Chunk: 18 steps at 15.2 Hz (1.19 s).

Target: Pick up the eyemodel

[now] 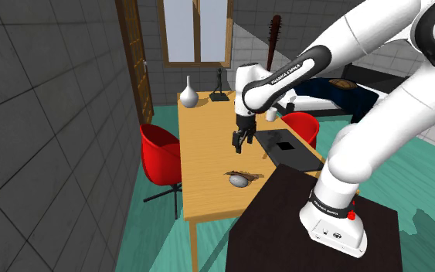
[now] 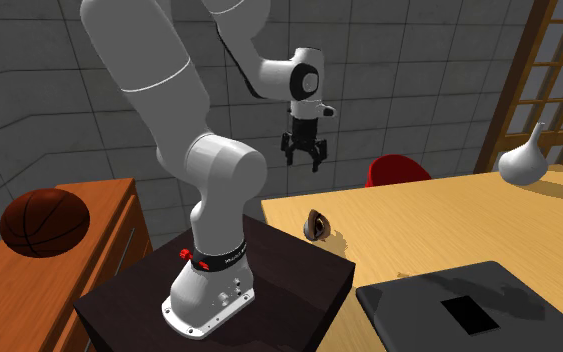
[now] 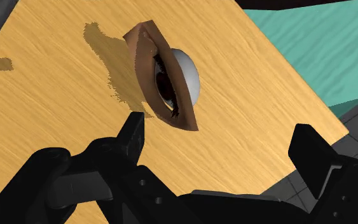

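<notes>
End effector (image 1: 239,141) is pictured hovering above the wooden counter (image 1: 208,147), its black fingers spread wide with nothing caught between them. The eyemodel (image 3: 171,79), a pale ball set in a brown lid-shaped shell, is seen lying on the counter ahead of the fingers, near the counter's edge and close to the dark stand (image 1: 285,201). A slip is judged likely if the rounded ball is pinched off-centre: the model could be squeezed out or nudged over the nearby edge onto the teal floor (image 3: 298,38). The stand's corner could also be clipped during descent.
</notes>
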{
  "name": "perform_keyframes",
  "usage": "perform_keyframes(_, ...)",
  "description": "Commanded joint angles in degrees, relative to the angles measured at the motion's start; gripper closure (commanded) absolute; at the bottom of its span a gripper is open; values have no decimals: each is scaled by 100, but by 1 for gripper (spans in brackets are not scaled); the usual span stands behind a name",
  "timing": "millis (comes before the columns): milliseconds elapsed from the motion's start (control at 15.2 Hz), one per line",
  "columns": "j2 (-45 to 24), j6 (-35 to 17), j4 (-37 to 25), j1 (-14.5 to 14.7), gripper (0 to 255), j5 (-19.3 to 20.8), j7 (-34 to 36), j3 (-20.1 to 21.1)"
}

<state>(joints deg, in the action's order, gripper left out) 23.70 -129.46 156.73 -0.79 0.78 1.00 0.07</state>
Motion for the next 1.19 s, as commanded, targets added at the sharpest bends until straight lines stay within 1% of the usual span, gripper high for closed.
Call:
perform_keyframes(0,-416,-564,78,-35,0,73,-48,-18)
perform_keyframes(330,-1691,-1871,-11,-133,0,304,-88,-50)
perform_keyframes(726,-3340,-3204,-473,-211,0,774,50,-166)
perform_keyframes(792,-3362,-3220,-482,-205,0,779,51,-174)
perform_keyframes(1122,-3861,-3635,-565,-159,0,891,158,-244)
